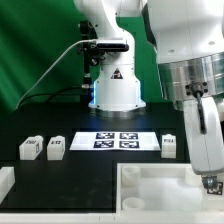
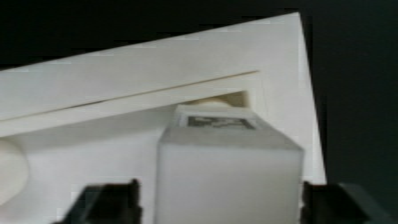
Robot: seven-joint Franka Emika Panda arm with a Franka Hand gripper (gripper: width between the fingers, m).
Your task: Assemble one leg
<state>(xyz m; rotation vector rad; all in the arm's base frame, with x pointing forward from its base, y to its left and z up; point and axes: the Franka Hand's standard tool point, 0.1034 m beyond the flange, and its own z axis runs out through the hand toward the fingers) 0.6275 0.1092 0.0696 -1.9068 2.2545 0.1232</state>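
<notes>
In the wrist view a white leg (image 2: 222, 165) with a black-and-white tag on its far end sits between my two dark fingers (image 2: 107, 203), which are opening from its sides. My gripper (image 2: 224, 205) has let go of it in the corner of the large white tray-like piece (image 2: 107, 110), with the tagged end near a rounded socket (image 2: 221, 101) by the raised rim. In the exterior view my gripper (image 1: 207, 182) hangs over the tray piece (image 1: 150, 190) at the lower right, and the released leg is mostly hidden there. Three other legs stand on the black table: two at the exterior view's left (image 1: 30, 148) (image 1: 56, 147) and one at the right (image 1: 170, 147).
The marker board (image 1: 118, 140) lies flat at the table's middle, in front of the robot's white base (image 1: 115, 90). A white part (image 1: 5, 182) shows at the lower left edge. A green wall stands behind.
</notes>
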